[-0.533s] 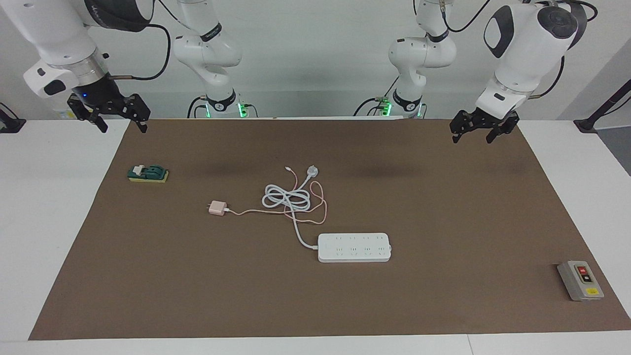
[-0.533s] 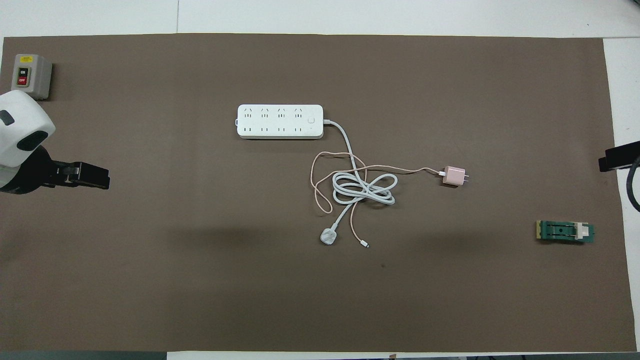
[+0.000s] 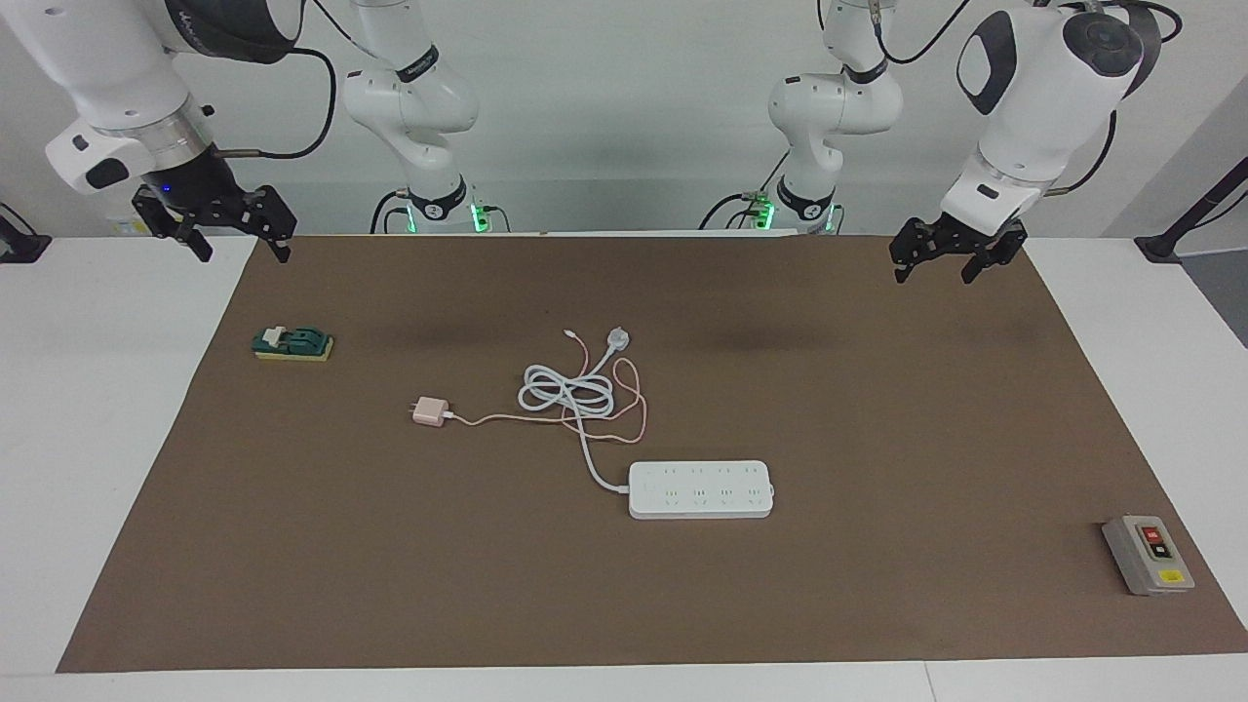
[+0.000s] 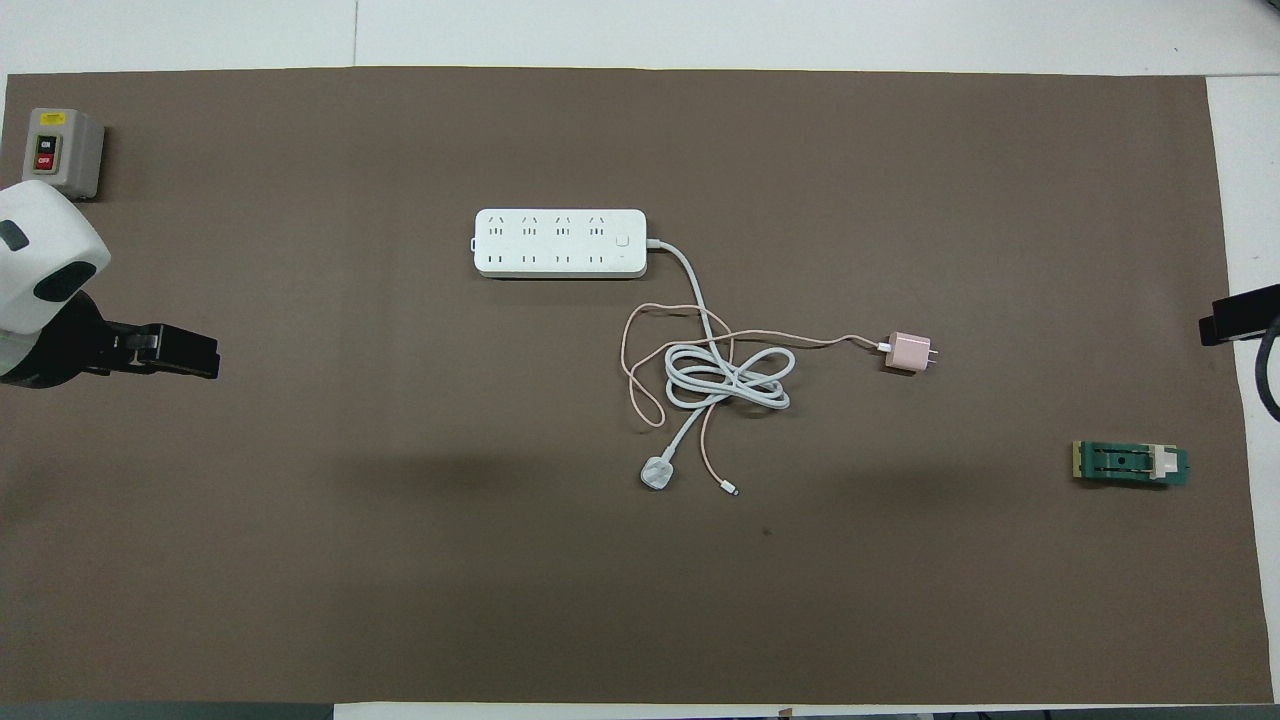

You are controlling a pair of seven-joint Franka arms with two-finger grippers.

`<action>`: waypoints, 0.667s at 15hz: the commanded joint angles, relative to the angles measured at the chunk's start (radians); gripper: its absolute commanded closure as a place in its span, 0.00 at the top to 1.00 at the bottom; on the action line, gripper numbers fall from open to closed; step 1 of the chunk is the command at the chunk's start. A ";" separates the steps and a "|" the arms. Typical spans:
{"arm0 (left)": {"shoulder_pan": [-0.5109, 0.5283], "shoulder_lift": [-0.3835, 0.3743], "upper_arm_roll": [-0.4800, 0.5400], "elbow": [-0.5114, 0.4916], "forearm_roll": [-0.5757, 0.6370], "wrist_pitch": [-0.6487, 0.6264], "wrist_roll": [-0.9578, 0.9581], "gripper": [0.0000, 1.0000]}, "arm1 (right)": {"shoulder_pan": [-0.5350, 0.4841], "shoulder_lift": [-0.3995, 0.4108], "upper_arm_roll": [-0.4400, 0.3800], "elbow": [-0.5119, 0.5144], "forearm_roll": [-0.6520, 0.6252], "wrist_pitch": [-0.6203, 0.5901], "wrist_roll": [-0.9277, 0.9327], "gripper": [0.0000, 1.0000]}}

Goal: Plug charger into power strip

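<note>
The charger (image 3: 427, 411) (image 4: 908, 352), a small pale pink cube, lies on the brown mat with its thin pink cable running into a tangle of cords. The power strip (image 3: 700, 488) (image 4: 560, 242), a long white bar with two rows of sockets, lies flat, farther from the robots than the charger. My left gripper (image 3: 934, 273) (image 4: 205, 352) hangs open over the mat's edge at the left arm's end. My right gripper (image 3: 244, 252) (image 4: 1235, 315) hangs open by the mat's edge at the right arm's end. Neither holds or touches anything.
The strip's thick white cord coils between strip and charger and ends in a round white plug (image 3: 617, 338) (image 4: 656, 474). A grey switch box (image 3: 1148, 554) (image 4: 62, 150) sits at the left arm's end, a small green block (image 3: 292, 343) (image 4: 1130, 464) at the right arm's end.
The right gripper has barely moved. Nothing on the mat has moved.
</note>
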State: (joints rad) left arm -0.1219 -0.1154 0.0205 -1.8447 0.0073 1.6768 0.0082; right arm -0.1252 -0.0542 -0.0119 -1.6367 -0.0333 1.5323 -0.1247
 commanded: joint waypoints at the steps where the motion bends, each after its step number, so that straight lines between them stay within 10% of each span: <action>1: 0.005 0.000 0.001 0.010 -0.004 0.001 0.016 1.00 | -0.013 -0.016 0.004 -0.011 0.004 -0.055 0.016 1.00; 10: 0.005 0.000 0.001 0.010 -0.004 0.001 0.016 1.00 | -0.031 0.000 0.003 -0.081 0.222 -0.028 0.547 1.00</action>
State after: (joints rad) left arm -0.1219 -0.1154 0.0205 -1.8447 0.0073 1.6768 0.0082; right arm -0.1259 -0.0530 -0.0145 -1.6668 0.1098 1.4833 0.2861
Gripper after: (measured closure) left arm 0.000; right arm 0.000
